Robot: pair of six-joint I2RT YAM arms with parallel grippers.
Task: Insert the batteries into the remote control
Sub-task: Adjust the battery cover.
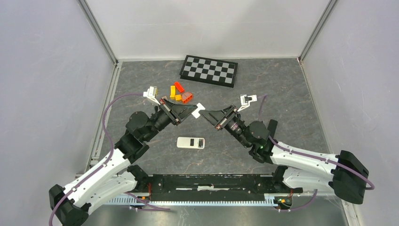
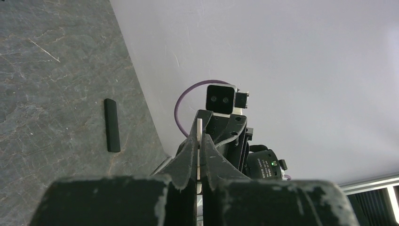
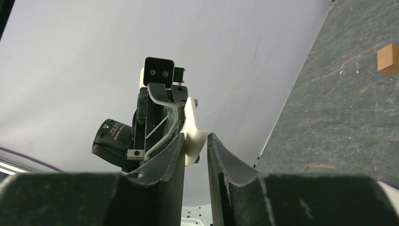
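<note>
White flat piece (image 1: 198, 108) sits pinched edge-on between the fingers of the left claw (image 1: 193, 111), which is clamped tight on it. The left wrist view shows the thin plate (image 2: 199, 134) squeezed in the left claw (image 2: 199, 141) with no gap. The right claw (image 1: 207, 114) is raised tip to tip with the left one, at the white piece. In the right wrist view the right claw's (image 3: 207, 147) fingers stand a narrow slit apart, with bare wall showing through the slit. The white piece (image 3: 194, 129) lies between them; whether it touches either finger cannot be told.

The remote control (image 1: 190, 142), white, lies flat on the grey stone-patterned table (image 1: 282, 94), below both claws and toward the arm bases. The batteries cannot be made out. Orange and red blocks (image 1: 179, 92) lie just beyond the left claw, and a checkerboard (image 1: 208, 70) farther back. A slim black bar (image 2: 112, 125) lies on the table off to one side of the left claw.
</note>
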